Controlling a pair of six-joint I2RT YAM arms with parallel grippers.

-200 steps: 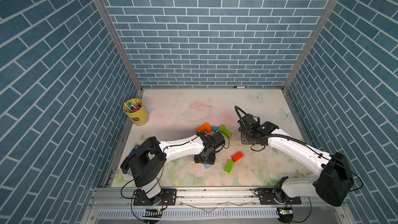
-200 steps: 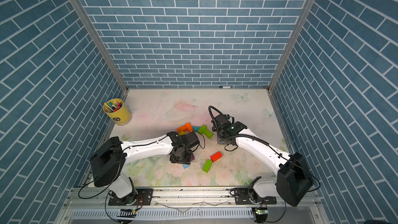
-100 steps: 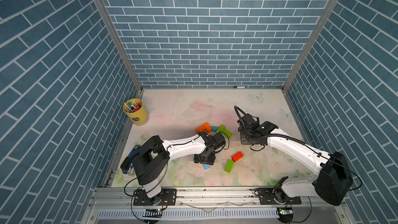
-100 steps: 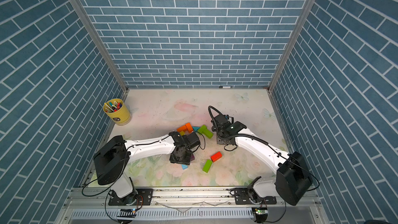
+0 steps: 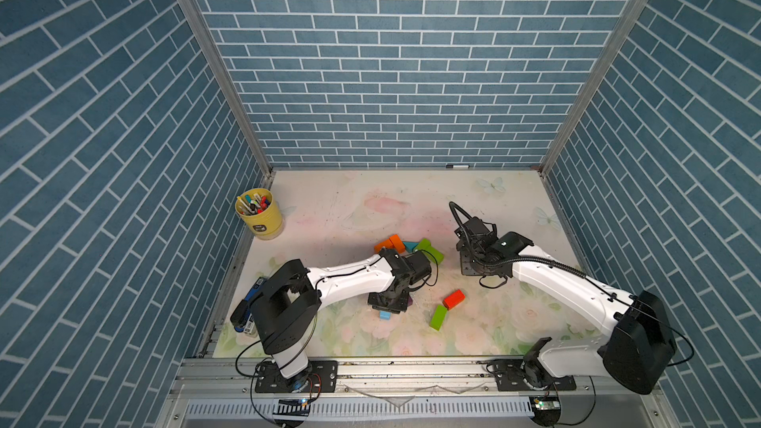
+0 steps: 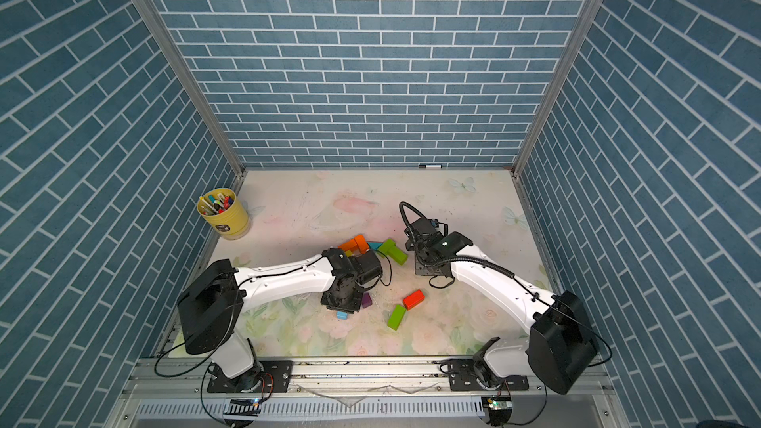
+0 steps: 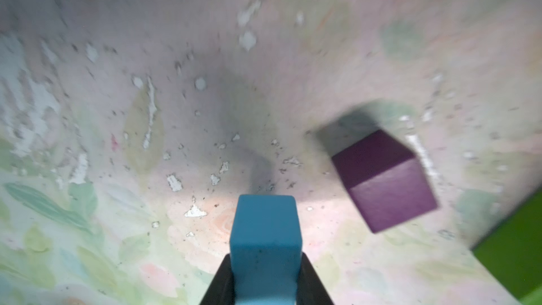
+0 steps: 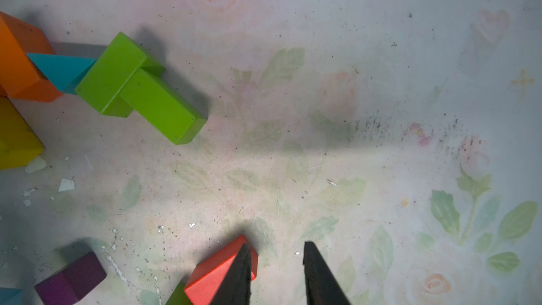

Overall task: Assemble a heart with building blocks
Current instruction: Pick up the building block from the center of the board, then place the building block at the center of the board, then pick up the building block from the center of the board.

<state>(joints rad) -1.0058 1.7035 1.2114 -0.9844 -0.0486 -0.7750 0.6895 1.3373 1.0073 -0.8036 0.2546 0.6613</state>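
Pot: yellow round pot (image 5: 262, 222), coloured marker pens (image 5: 255, 202) inside
My left pincer (image 7: 265, 262): clamped on glossy light-blue brick (image 7: 265, 224)
My right pincer (image 8: 275, 244): apart, empty

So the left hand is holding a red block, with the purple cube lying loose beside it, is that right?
Not quite. The block clamped in the left hand is a light-blue block, not a red one; the left wrist view shows this clearly. The rest holds: the purple cube lies loose beside it, not gripped by anything.
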